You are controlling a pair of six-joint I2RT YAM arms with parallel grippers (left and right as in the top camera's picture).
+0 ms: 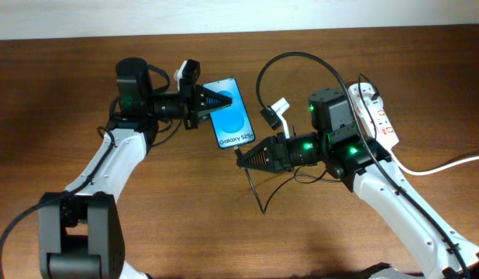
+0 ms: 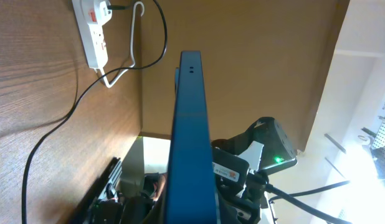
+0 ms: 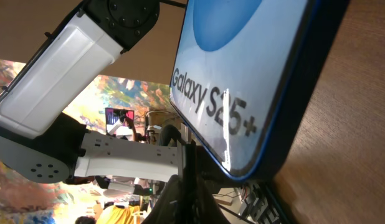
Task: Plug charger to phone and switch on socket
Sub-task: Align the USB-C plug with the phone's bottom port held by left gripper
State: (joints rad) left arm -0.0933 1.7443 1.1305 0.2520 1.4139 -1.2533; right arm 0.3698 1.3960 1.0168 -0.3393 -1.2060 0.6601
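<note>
Right now the phone sits just left of centre in the overhead view. Its blue screen faces up, and the end bearing the dark "Galaxy S25+" text points toward the lower part of the frame. The left jaws are clenched on its upper-left edge. In the left wrist view the phone shows edge-on as a narrow blue strip running up the middle of the frame.

The right jaws come in from the lower right and are squeezed shut on the end of the charger, right at the phone's bottom edge. Whether the tip is already seated in the port cannot be made out. In the right wrist view the dark jaw tips rise from the bottom centre to the phone's lower rim, with the screen text large above them.

From those jaws one stretch of black cable trails toward the bottom of the overhead frame. The right wrist camera's own cable arcs high above the right arm and runs down along it to the lower right. The socket lies on the wooden table, well apart from the phone. Its red switches are too small to read. A thick white cord leaves it toward the right edge. Green lights glow on the right arm.
</note>
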